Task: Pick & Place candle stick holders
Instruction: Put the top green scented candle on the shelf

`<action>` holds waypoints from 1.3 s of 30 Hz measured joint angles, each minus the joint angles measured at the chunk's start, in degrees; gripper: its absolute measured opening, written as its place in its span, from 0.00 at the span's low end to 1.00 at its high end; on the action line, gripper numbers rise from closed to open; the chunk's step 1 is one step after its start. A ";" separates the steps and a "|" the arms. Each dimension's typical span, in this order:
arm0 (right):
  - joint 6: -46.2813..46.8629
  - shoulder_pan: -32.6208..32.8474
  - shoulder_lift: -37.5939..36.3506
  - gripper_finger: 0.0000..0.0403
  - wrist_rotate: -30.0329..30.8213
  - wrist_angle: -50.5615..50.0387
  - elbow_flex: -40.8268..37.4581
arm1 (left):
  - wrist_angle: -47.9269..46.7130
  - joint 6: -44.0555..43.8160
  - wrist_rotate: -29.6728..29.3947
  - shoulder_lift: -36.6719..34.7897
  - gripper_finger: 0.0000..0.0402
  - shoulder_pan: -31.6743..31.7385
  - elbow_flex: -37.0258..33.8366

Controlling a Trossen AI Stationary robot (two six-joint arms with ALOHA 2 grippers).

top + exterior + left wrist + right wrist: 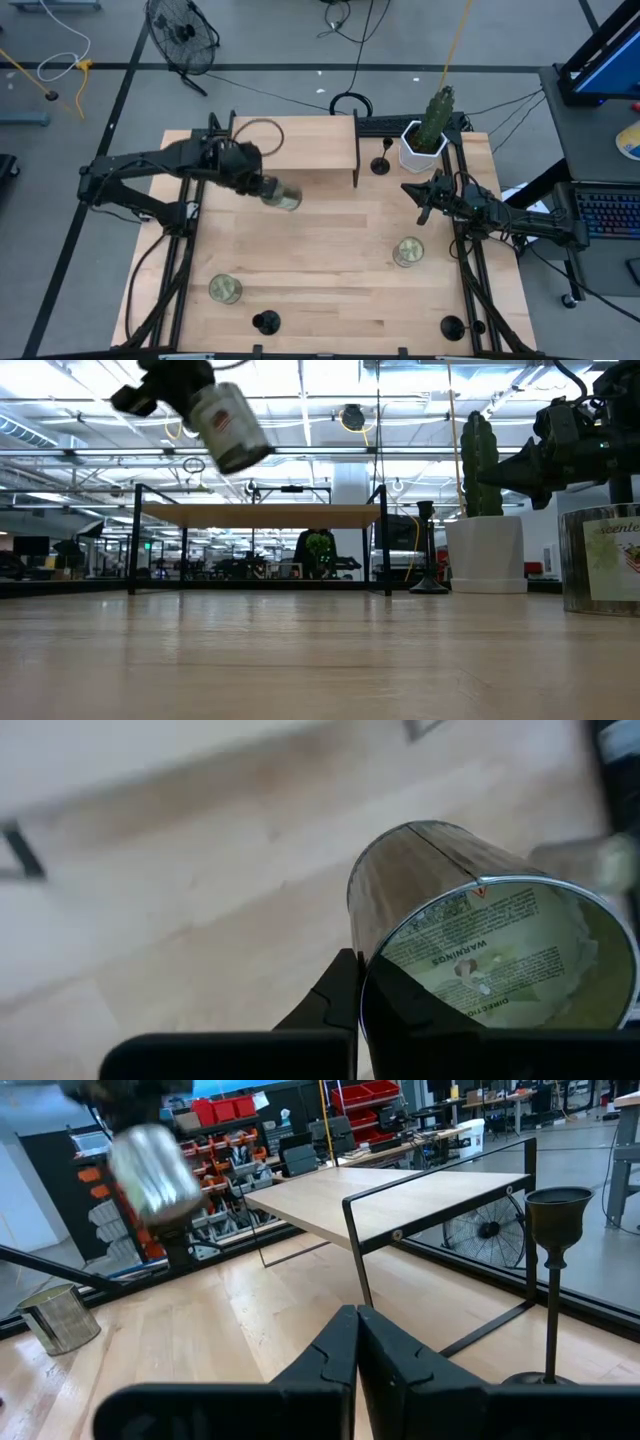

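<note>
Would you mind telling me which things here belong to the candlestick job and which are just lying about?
Job: candlestick beside the shelf; left candlestick; right candlestick.
Lying about: cactus pot; left candle jar; right candle jar; third jar, held by the left gripper.

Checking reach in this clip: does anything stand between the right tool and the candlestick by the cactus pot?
Nothing visible does. The right tool, shut, faces the candlestick across bare tabletop; the shelf frame and cactus pot stand to either side.
</note>
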 joint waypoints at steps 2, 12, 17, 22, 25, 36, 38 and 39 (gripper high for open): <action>0.00 0.01 0.01 0.01 0.00 0.00 0.00 | -0.94 1.62 -1.27 0.02 0.00 1.11 2.57; 0.00 0.00 0.01 0.01 0.00 -0.02 0.00 | -6.87 10.45 -8.67 0.02 0.00 9.96 12.03; 0.00 0.01 0.02 0.01 0.00 -0.02 0.01 | -7.31 15.45 -9.43 0.41 0.00 16.28 14.04; 0.00 -0.01 0.02 0.01 0.00 -0.04 0.02 | -8.20 21.24 -9.37 3.76 0.00 22.60 17.88; 0.01 0.01 0.02 0.01 0.00 -0.04 0.02 | -9.71 24.62 -9.36 7.23 0.00 26.12 21.55; 0.42 0.00 0.01 0.01 0.00 -0.07 0.00 | -19.28 33.37 -9.33 20.31 0.00 35.96 36.58; 0.39 -0.01 0.02 0.01 0.00 -0.09 0.02 | -20.65 34.76 -8.97 22.30 0.00 37.43 38.06; 0.32 0.01 0.00 0.01 0.00 -0.09 0.02 | -21.68 35.27 -8.71 23.26 0.00 38.21 38.39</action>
